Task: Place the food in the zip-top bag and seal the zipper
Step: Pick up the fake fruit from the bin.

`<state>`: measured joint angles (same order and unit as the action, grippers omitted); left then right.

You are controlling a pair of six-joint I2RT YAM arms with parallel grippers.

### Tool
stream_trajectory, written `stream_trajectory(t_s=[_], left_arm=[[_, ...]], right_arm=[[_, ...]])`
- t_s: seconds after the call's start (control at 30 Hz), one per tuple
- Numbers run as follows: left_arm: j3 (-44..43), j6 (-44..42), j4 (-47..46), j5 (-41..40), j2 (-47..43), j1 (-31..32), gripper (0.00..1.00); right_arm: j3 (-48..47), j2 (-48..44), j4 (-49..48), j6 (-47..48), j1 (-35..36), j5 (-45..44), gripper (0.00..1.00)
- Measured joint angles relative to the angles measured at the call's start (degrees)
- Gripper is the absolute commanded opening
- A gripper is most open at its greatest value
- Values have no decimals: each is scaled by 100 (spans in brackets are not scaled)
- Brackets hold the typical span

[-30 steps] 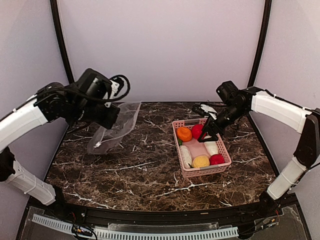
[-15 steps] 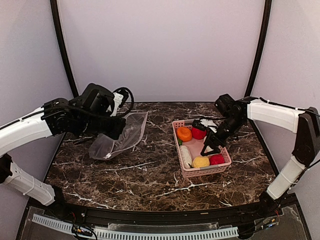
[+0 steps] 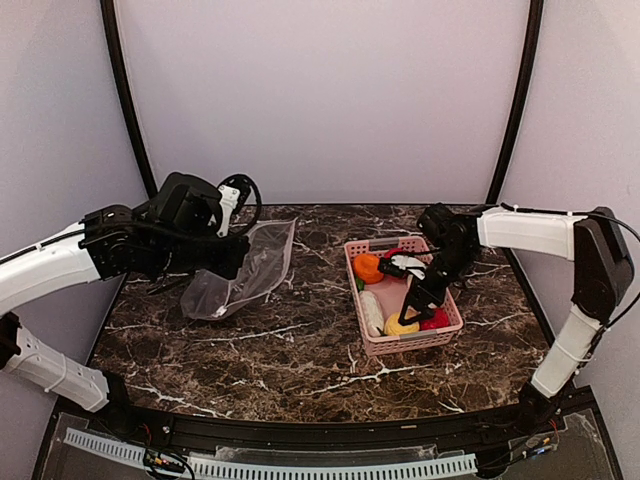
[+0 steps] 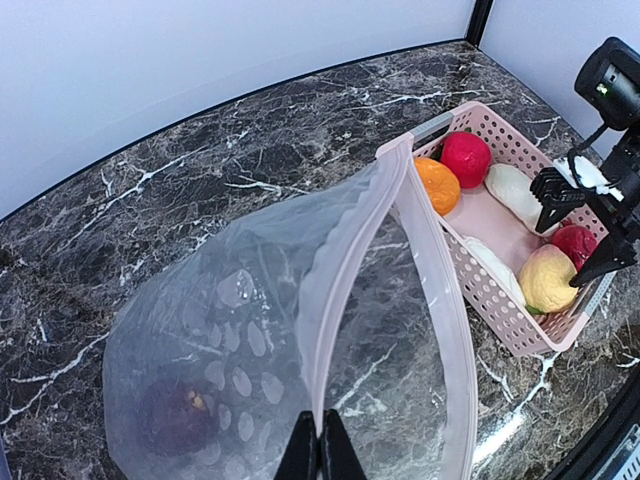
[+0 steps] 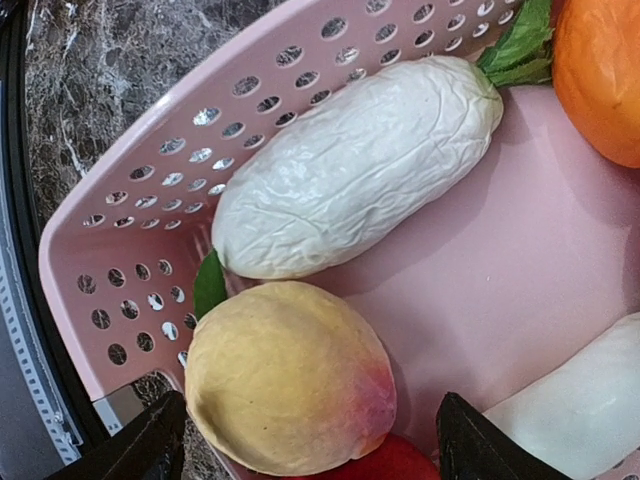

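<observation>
As the survey runs from the near edge of the desk (image 3: 290,350) to the far one, the pink basket (image 3: 372,347) comes first, on the right half. Its long axis runs near to far.

Finding 1. The yellow ball (image 5: 290,375) lies at the near end of the basket, with a red ball (image 3: 435,318) touching it on the right-hand side.

Finding 2. The right claw (image 5: 315,445) hangs directly over that near end, spread wide and holding nothing. In the right wrist view one finger stands on each side of the yellow ball. The ball lies straight ahead between them, so a plain descent and closure should serve. Being round, it offers no axis to align with.

Finding 3. Just beyond lies a white radish (image 5: 350,170). Its long axis follows the basket's left wall and its leaves point to the far end. An orange ball (image 3: 368,268) sits farther along.

Finding 4. The right arm is clearly nearer the food; the left arm is engaged elsewhere.

Finding 5. Over the left half of the desk, toward the far edge and well apart from the basket, the left claw (image 4: 320,455) is pinched closed on the rim of the zip-top bag (image 3: 250,270). The zipper strip (image 4: 445,290) gapes open toward the basket. No slider can be made out. A dark maroon piece (image 4: 175,410) shows through the bag wall.
</observation>
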<state>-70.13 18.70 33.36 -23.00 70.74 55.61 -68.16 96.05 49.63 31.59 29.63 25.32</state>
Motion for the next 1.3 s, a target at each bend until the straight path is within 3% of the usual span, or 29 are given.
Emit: stream_trajectory(t_s=[0.5,0.87,1.3], left_arm=[[22,61,-81,118,9,0,1],[120,144,-195,140,9,0,1],[155,208,-420,245,66,0,1]], right_arm=[[15,376,50,-55,13,61,84],[-7,424,201,-15,13,297,56],[-472,96,509,-59,13,295,42]])
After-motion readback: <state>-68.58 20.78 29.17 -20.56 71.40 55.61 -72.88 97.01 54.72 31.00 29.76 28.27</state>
